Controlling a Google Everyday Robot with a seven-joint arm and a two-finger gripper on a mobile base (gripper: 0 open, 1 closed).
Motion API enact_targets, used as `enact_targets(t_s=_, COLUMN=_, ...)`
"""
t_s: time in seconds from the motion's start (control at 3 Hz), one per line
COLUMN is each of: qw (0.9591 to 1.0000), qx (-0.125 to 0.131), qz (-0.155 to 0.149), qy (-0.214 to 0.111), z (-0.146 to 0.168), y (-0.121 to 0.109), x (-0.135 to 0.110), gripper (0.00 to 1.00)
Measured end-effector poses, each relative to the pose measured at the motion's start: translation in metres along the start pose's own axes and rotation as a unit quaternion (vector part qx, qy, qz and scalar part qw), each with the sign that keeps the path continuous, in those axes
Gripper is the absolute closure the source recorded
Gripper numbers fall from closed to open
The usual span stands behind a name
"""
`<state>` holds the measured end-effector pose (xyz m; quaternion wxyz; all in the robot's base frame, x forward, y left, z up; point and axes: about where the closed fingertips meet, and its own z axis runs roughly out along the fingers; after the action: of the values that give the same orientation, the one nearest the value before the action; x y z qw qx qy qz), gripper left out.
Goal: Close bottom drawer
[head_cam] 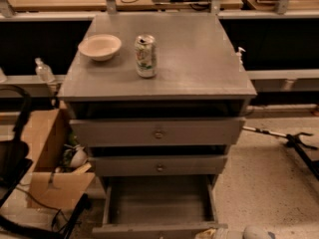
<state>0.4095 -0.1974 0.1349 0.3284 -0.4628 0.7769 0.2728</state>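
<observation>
The grey cabinet (159, 78) has three drawers. The bottom drawer (158, 201) is pulled far out toward me, its long flat grey inside showing. Its slim front panel (149, 230) lies at the picture's bottom edge; its knob is out of view. The middle drawer front (159, 166) and the top drawer front (158, 132) each stand slightly out, with a dark gap above them. My gripper (251, 233) shows only as a pale rounded part at the bottom edge, just right of the bottom drawer's front right corner.
A pale bowl (99, 46) and a drink can (145, 56) stand on the cabinet top. An open cardboard box (50, 158) with clutter and dark cables sits at the left on the floor. A dark stand leg (294, 141) lies at the right.
</observation>
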Motion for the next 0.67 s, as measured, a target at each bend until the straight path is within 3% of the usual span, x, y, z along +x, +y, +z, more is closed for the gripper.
enact_targets(t_s=0.33, qw=1.0, qx=0.0, qz=0.0, qy=0.0, z=-0.001, y=0.003, x=0.002, gripper=1.0)
enact_targets(t_s=0.67, qw=0.9999, qx=-0.002, qz=-0.001, qy=0.01, z=0.021, y=-0.026, x=-0.012, gripper=1.0)
